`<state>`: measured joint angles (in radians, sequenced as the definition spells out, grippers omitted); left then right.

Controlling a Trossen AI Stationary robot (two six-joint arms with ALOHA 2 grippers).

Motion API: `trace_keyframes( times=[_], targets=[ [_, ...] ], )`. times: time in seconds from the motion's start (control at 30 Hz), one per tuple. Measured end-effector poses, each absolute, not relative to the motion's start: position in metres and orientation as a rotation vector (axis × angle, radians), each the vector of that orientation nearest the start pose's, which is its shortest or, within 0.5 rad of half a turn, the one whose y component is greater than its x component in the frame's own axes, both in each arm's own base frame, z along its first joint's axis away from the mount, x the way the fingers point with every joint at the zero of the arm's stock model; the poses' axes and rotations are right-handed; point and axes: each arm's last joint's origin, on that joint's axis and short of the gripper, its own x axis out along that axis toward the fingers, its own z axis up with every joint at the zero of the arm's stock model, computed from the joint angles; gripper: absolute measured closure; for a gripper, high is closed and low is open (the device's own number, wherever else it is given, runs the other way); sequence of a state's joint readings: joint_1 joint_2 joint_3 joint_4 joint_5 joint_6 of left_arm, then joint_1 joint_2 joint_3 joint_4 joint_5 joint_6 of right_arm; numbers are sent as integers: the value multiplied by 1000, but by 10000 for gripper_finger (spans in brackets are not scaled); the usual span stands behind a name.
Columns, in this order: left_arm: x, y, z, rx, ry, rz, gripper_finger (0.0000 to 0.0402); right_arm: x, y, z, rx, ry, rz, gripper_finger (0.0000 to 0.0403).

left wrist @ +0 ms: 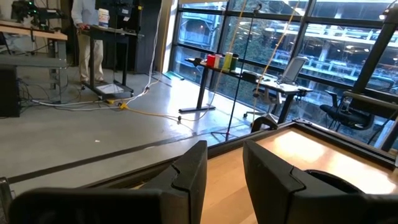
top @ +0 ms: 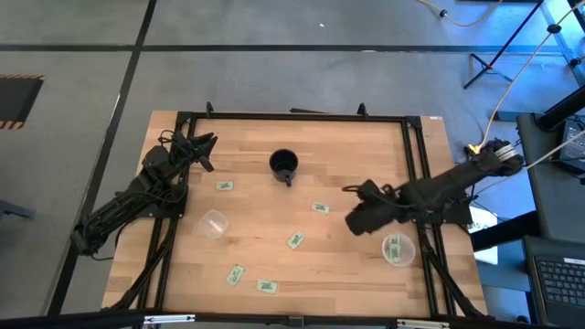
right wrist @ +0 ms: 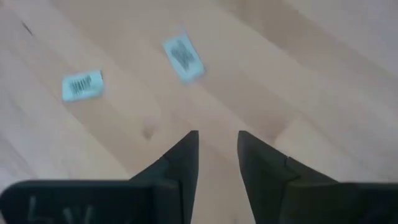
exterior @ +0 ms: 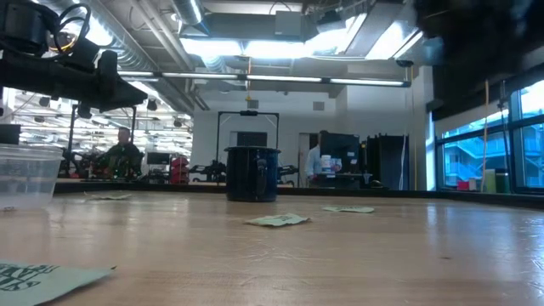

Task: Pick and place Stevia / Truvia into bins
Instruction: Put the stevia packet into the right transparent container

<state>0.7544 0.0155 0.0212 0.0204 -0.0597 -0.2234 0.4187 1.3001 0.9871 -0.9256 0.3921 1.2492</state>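
- Nearest the table's front edge, two Stevia / Truvia sachets (top: 237, 274) (top: 266, 287) lie flat on the wooden table (top: 347, 274).
- Next, the right-hand bin (top: 397, 249) holds sachets; the left-hand bin (top: 212, 224) stands apart.
- Above bare wood, the right gripper (top: 350, 190) hovers with fingers slightly spread, holding nothing; two more sachets (right wrist: 183, 57) (right wrist: 83, 85) lie ahead of it.
- Farther back sit the black mug (top: 283, 164) and another sachet (top: 224, 185).
- Farthest, the left gripper (top: 208, 143) waits at the back-left corner, fingers slightly apart.
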Motion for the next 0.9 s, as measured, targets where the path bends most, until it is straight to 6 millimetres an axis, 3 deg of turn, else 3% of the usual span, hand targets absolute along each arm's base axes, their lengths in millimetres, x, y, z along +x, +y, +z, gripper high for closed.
trace_keyframes(
  times=[0.2,0.43,0.7,0.9],
  targets=[
    [70,68,172,-202,-116,808,302,253,62,237,567,909,-607,288],
    [70,68,171,-203,-115,808,302,286,48,198,574,1013,-602,288],
    [70,68,171,-203,-114,808,302,305,41,155,555,1099,-655,288],
    [70,68,171,-203,-114,807,302,309,32,139,576,1132,-703,288]
  ],
)
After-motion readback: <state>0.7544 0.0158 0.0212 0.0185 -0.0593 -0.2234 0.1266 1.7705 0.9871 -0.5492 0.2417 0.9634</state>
